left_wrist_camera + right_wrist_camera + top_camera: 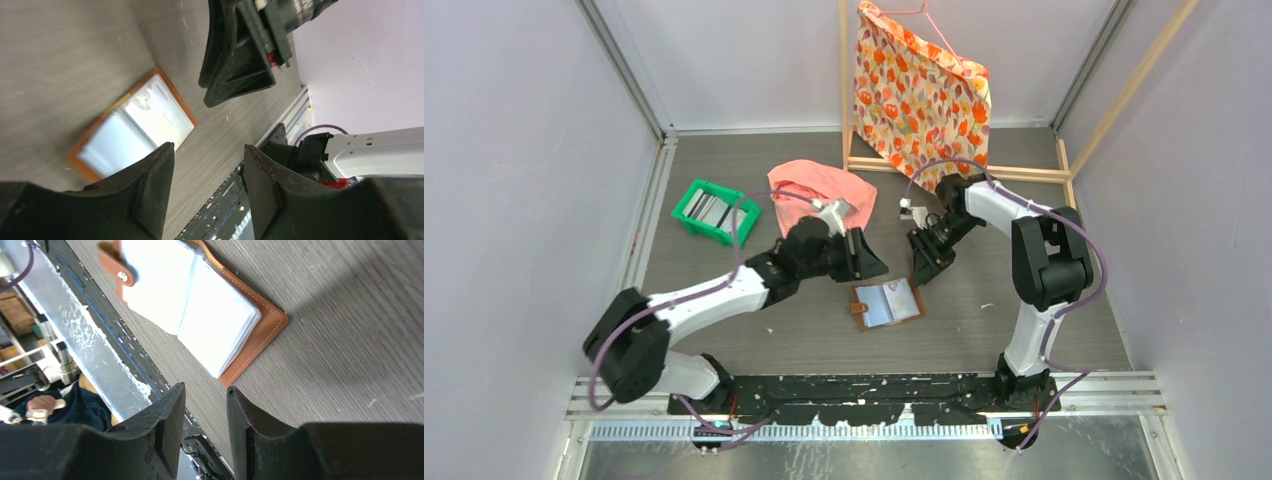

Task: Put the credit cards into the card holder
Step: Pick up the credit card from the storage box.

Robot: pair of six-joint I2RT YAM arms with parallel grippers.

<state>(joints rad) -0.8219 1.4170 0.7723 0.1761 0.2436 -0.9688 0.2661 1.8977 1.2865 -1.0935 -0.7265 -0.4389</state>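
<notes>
The card holder [887, 303] is a brown leather wallet lying open on the table, pale pockets up and snap tab to the left. It also shows in the left wrist view [135, 130] and in the right wrist view [195, 305]. The credit cards [711, 209] lie in the green tray at the far left. My left gripper [871, 264] is open and empty, just up and left of the wallet; its jaws [207, 155] hold nothing. My right gripper [921, 273] is open by a narrow gap and empty, just up and right of the wallet; it also shows in the right wrist view [205, 392].
The green tray [686, 206] sits far left. A pink cloth [822, 187] lies behind the left gripper. A floral cloth [919, 90] hangs on a wooden frame [1024, 172] at the back. Grey walls close in both sides. The black base rail [874, 385] runs along the near edge.
</notes>
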